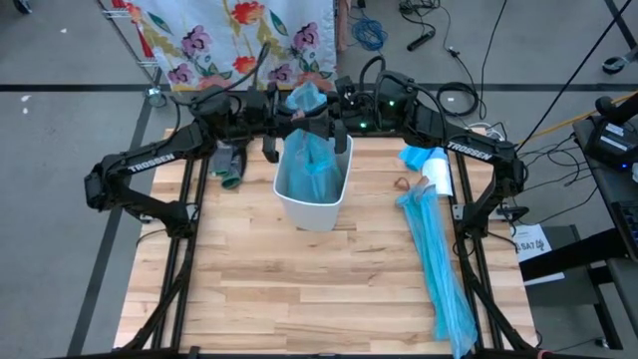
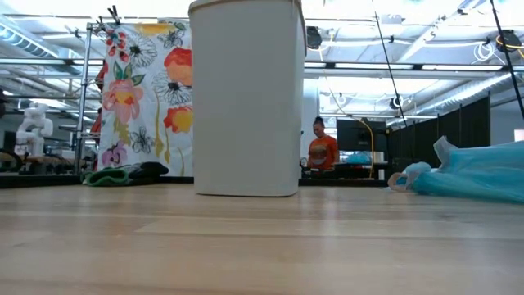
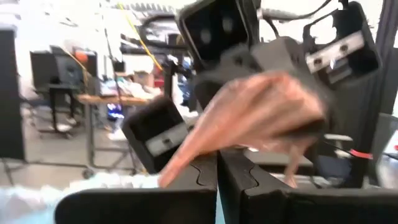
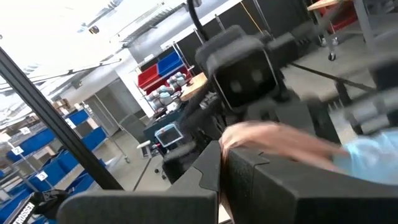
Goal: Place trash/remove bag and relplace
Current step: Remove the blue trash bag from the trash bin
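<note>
High view, bin: a white bin [image 1: 314, 194] stands on the wooden table [image 1: 299, 289], lined with a light-blue bag [image 1: 311, 165].
High view, arms: both reach in over the bin's far rim, left gripper [image 1: 271, 140] and right gripper [image 1: 339, 135] on either side of a bunched blue wad [image 1: 304, 98].
High view, trash: one small brownish scrap [image 1: 401, 183] lies right of the bin (the only bit I can make out), beside long blue plastic sheets [image 1: 439, 269].
Low view: the bin [image 2: 247, 98] stands upright; the sheets [image 2: 467, 176] lie at right; a person [image 2: 322, 152] stands far behind.
Left wrist view: fingers [image 3: 205, 186] pressed together, holding the bag's orange-pink drawstring edge; it stretches across the fingertips.
Right wrist view: fingers [image 4: 249, 186] likewise closed; the orange-pink drawstring stretches from them to the blue bag.
</note>
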Tool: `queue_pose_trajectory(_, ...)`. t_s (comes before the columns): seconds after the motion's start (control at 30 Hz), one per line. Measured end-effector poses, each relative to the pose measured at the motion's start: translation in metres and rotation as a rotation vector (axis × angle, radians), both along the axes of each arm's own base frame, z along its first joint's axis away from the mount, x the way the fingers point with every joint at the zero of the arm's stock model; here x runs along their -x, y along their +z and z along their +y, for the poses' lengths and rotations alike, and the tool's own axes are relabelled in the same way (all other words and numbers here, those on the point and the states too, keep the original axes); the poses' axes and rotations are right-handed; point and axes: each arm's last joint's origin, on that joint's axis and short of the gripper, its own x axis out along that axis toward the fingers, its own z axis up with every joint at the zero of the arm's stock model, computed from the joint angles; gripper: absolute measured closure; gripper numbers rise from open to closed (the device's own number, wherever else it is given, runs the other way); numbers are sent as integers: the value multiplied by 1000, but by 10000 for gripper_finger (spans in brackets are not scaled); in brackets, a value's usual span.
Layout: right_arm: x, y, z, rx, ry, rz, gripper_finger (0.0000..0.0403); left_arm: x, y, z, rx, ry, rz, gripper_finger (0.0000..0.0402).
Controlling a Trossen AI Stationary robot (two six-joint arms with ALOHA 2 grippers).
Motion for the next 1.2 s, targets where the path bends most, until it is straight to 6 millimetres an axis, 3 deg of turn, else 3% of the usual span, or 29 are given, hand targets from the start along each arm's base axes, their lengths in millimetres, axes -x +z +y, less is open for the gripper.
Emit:
queue_pose_trajectory(0.17, 0, 0, 0, 0, 1, -4, 403, 1, 1, 0, -4, 14, -7, 401)
queue_pose_trajectory(0.47, 0, 3, 4, -15, 39, -26, 403, -23, -20, 5, 31, -2, 68, 401)
queue_pose_trajectory(0.73, 0, 11, 10, 1, 100, -108, 403, -27, -25, 7, 49, -1, 95, 402)
queue_pose_trajectory(1.2, 20, 50, 4, 176, 39, -248, 403, -31, -40, 6, 104, -7, 229, 402)
